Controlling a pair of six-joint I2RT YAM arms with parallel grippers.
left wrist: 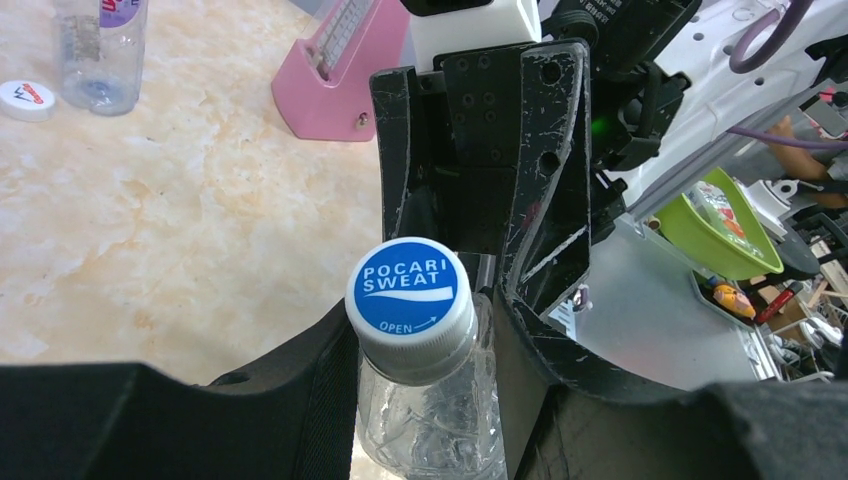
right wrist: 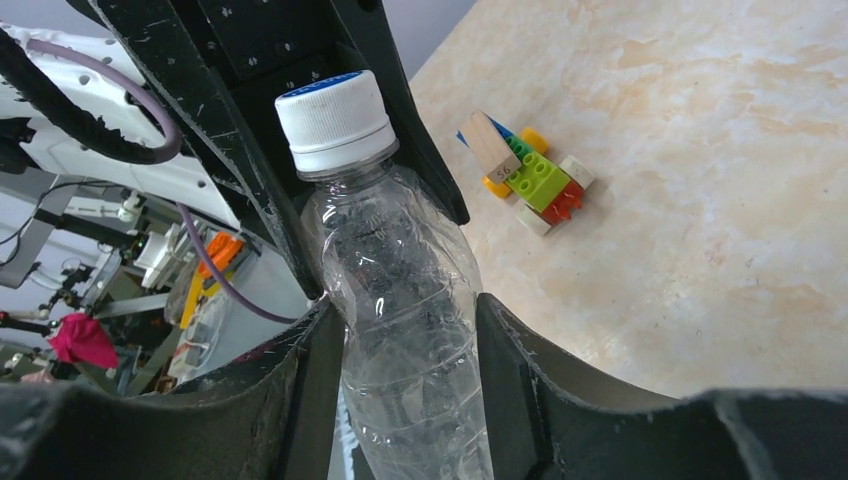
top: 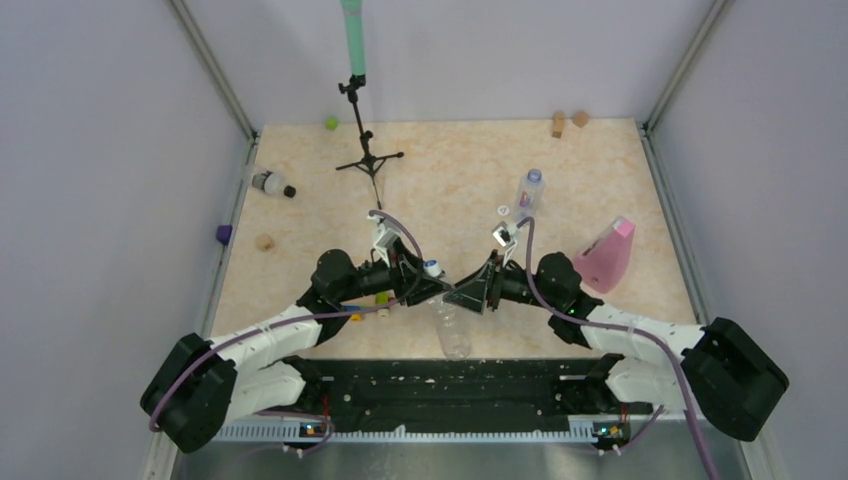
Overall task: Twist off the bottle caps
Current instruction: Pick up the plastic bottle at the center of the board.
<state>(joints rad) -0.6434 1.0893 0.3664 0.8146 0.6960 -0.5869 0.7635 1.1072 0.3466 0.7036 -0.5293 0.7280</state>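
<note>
A clear bottle [top: 453, 330] hangs between my two grippers above the table's near middle. Its cap [left wrist: 408, 295] is white with a blue top; the cap [right wrist: 333, 120] is still seated on the neck. My left gripper [left wrist: 425, 345] is shut on the bottle [left wrist: 430, 420] at the shoulder just under the cap. My right gripper [right wrist: 410, 330] is shut on the bottle's body [right wrist: 405, 300], both pads against the plastic. A second bottle [top: 530, 192] with a purplish label stands farther back, a loose white cap [top: 504, 211] beside it. A third bottle [top: 270, 183] lies at the left edge, wearing a black cap [top: 289, 191].
A pink wedge [top: 607, 255] sits behind my right arm. A small black tripod [top: 365, 150] stands at the back middle. A stack of coloured toy bricks [right wrist: 530, 175] lies near the left gripper. Small blocks, green [top: 331, 123], tan [top: 558, 123] and purple [top: 223, 234], dot the edges.
</note>
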